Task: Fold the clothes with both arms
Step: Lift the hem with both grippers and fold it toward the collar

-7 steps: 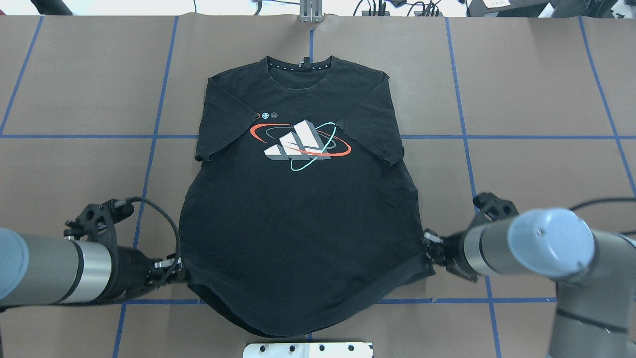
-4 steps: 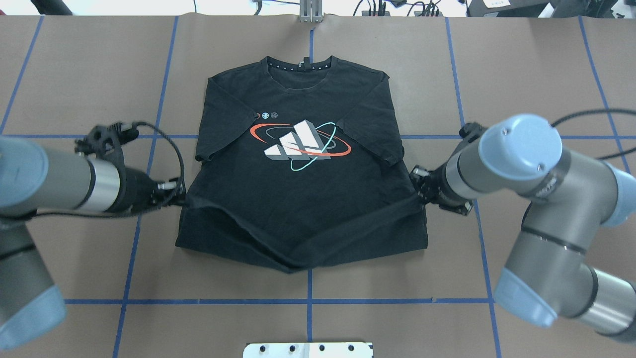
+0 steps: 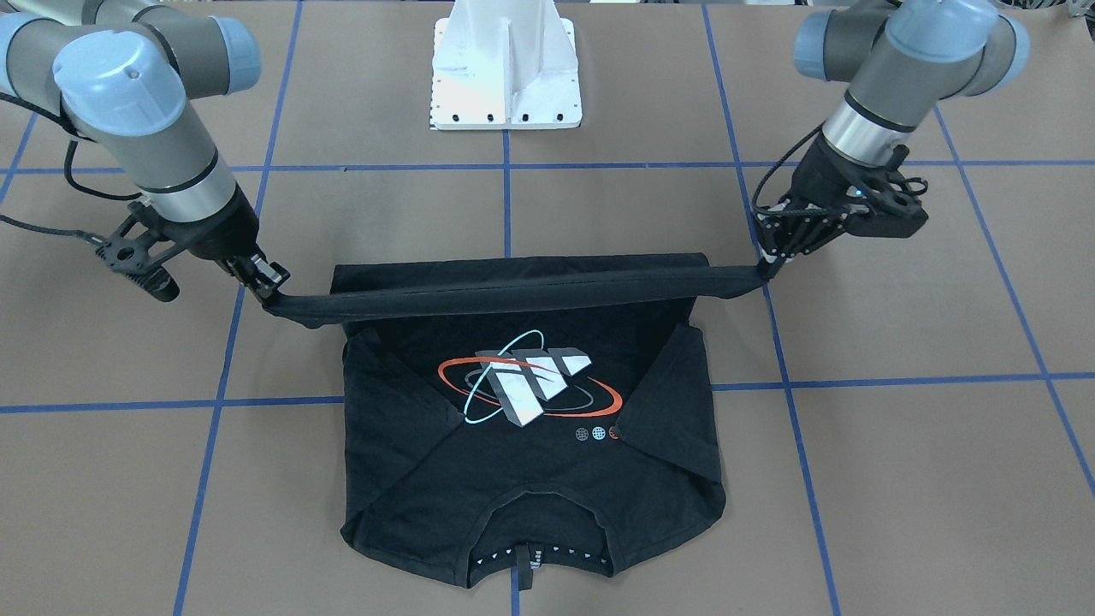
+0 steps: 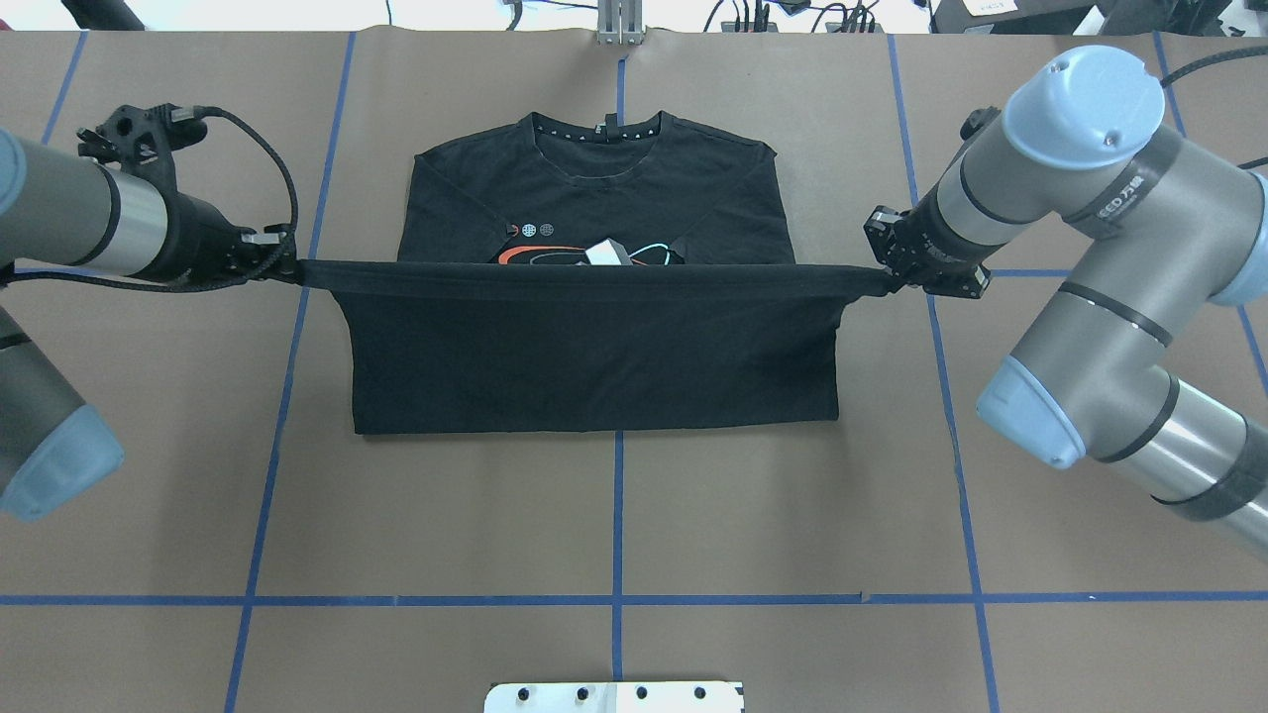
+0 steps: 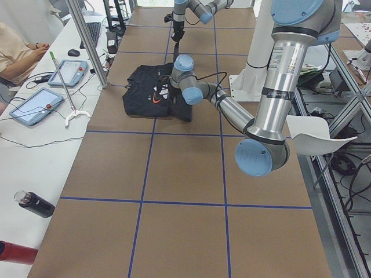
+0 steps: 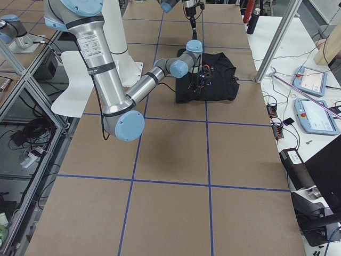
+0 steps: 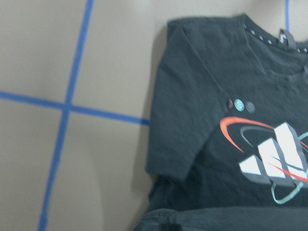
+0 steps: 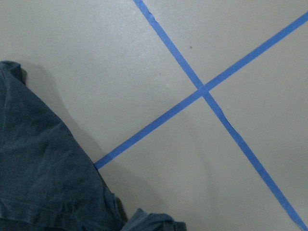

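From the front, the shirt (image 3: 530,479) lies face up on the bench (image 3: 898,479), with its collar (image 3: 530,556) toward the camera. The left hand (image 3: 767,261), on this view's right, is clenched on one corner of the hem (image 3: 513,287). The right hand (image 3: 267,287) is clenched on the other corner. The hem hangs taut between them as a raised band just behind the graphic (image 3: 526,385). Both sleeves are folded in over the chest. The white base (image 3: 506,77) stands well behind.

From overhead, the hem spans straight from hand to hand and crosses the graphic, so only a sliver of graphic shows above it. The lower half of the shirt is doubled upward, and its fold lies flat and straight on the bench, nearer the robot.

From the left end, the near left arm (image 5: 272,87) reaches toward the shirt far down the bench, and the far right arm (image 5: 197,8) comes down beyond it.

From the right end, the near right arm (image 6: 106,69) stretches to the shirt's edge.

The left wrist camera looks down on a sleeve (image 7: 183,120), the graphic and the collar. The dark hem sits at the bottom edge of its frame.

The right wrist camera shows cloth at lower left and crossed blue tape (image 8: 204,91) on bare bench. Neither hand shows in either wrist view.
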Robot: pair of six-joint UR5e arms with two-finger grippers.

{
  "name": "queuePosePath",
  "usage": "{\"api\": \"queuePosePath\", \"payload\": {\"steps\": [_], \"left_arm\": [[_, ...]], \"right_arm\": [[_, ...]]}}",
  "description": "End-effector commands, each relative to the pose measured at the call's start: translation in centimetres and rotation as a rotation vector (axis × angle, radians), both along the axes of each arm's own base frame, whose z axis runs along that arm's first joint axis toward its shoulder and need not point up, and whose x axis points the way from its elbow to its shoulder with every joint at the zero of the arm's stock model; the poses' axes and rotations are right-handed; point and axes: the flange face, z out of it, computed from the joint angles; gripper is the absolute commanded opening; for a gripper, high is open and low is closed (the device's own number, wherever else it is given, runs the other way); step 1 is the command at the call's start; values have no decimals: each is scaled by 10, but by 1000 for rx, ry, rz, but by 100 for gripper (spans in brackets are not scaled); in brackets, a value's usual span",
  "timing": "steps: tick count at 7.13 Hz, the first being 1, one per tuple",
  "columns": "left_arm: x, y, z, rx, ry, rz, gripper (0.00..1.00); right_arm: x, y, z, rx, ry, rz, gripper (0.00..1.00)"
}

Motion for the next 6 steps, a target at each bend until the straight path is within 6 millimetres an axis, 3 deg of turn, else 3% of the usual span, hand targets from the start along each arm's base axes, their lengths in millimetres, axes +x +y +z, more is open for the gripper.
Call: {"api": "queuePosePath", "payload": {"steps": [1,2,3,5,6], "left_arm": [[10,-58,2,-6,-16,-44,0],[16,-77,3,-15,-28,-58,0],[12,-94,3,-10,-26,-80,0],[31,-127,30,23,-3,-91,0],[37,-140,35,38,-14,-119,0]], "right_arm": [[-12,-42,-6,6,19,7,0],[-28,-62,-7,-4,30,8,0],[-24,-79,-4,13,43,4,0],[-37,-108,-1,14,69,-5,0],[-48,-119,13,18,67,-7,0]]}}
